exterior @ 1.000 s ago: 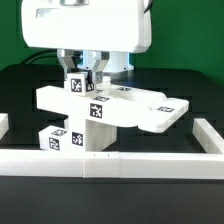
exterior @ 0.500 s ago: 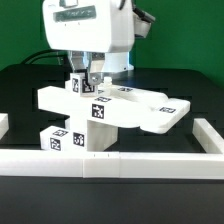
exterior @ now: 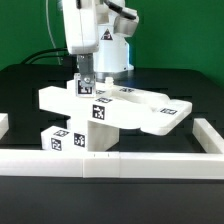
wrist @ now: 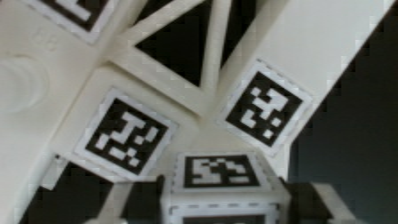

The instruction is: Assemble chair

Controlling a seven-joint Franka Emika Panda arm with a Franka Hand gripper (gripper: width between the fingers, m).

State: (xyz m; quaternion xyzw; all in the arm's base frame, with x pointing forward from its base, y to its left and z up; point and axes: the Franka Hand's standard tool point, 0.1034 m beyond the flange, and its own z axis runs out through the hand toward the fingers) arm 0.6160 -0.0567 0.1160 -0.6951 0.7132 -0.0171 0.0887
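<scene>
The partly joined white chair (exterior: pixel 118 112) stands on the black table, with its rounded seat plate (exterior: pixel 165 113) on the exterior view's right and tagged blocky legs (exterior: pixel 62 140) below. My gripper (exterior: pixel 86 80) hangs straight down over the chair's upper left corner and is shut on a small upright tagged leg block (exterior: pixel 84 90) that rests on the chair's top bar. In the wrist view the same block (wrist: pixel 217 178) sits between my gripper's (wrist: pixel 217 208) dark fingers (wrist: pixel 118 203), with the chair's tagged flat bars (wrist: pixel 121 135) beyond it.
A long white border rail (exterior: pixel 110 162) runs along the table's near edge and turns back at the exterior view's right (exterior: pixel 208 133). Black cables (exterior: pixel 45 55) trail behind the arm. A green wall stands at the back.
The gripper body has turned about its vertical axis, from broadside to narrow side on, while staying on the leg block. The chair has shifted slightly to the exterior view's right.
</scene>
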